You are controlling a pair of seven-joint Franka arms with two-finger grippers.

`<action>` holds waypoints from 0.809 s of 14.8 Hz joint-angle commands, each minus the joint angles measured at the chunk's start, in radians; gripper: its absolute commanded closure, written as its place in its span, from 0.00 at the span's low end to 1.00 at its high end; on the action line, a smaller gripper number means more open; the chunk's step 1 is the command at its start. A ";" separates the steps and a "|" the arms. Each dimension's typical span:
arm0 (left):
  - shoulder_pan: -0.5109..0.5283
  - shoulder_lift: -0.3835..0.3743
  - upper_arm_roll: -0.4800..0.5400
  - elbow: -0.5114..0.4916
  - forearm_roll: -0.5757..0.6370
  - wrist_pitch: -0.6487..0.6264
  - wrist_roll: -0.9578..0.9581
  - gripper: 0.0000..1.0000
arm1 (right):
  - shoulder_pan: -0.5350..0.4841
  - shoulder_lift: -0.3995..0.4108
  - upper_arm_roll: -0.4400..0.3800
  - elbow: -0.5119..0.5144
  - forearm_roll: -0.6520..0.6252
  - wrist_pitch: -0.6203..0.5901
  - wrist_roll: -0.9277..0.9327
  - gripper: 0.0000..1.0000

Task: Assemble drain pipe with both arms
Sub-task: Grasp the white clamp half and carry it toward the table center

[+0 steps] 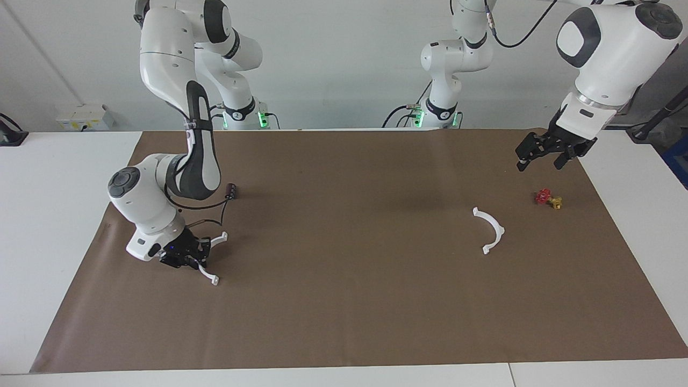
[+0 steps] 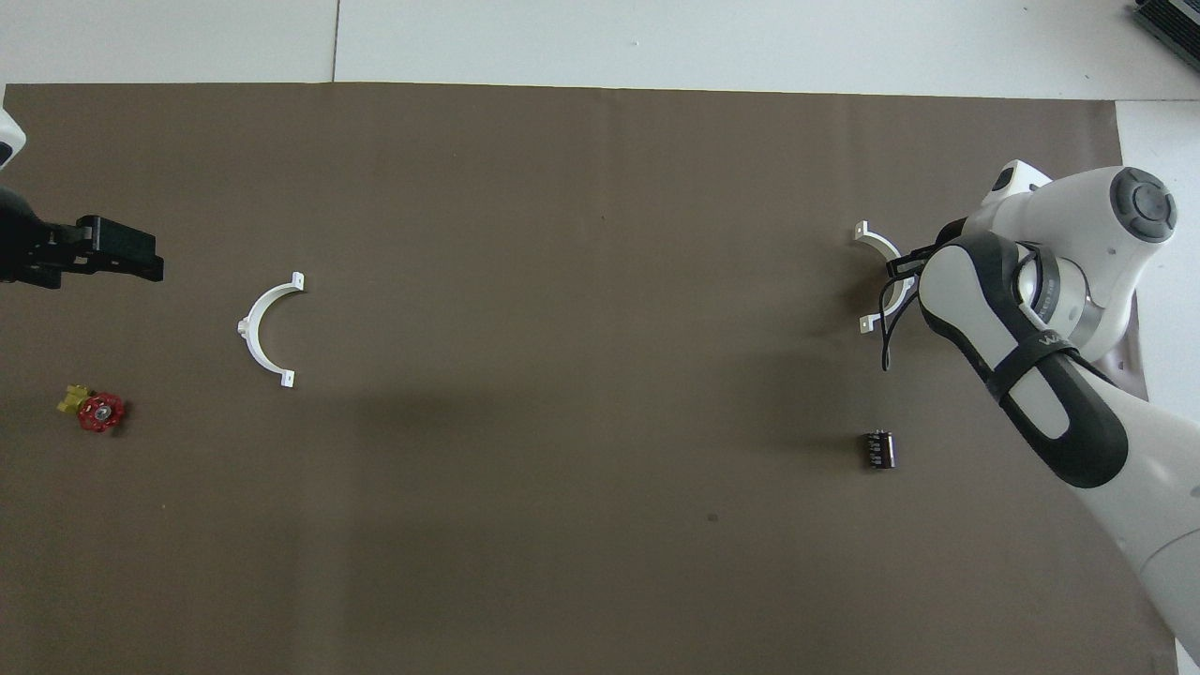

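Observation:
The drain pipe lies as two separate white half-rings on the brown mat. One half-ring is at the right arm's end. My right gripper is down at mat level and shut on the middle of its arc, with both tabbed ends sticking out. In the overhead view the right arm hides that gripper. The other half-ring lies free at the left arm's end. My left gripper is open and empty, raised over the mat's edge at its own end.
A small dark cylinder lies nearer to the robots than the held half-ring. A red and yellow valve piece lies on the mat under the left gripper's side, beside the free half-ring.

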 commanded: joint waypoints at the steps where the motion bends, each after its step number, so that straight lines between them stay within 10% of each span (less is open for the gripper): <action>1: 0.006 -0.016 0.001 -0.029 -0.011 0.025 0.007 0.00 | 0.050 -0.024 -0.006 0.067 -0.006 -0.109 0.075 1.00; 12: 0.006 -0.015 0.000 -0.029 -0.011 0.028 0.007 0.00 | 0.501 0.031 0.002 0.144 -0.171 -0.089 0.630 1.00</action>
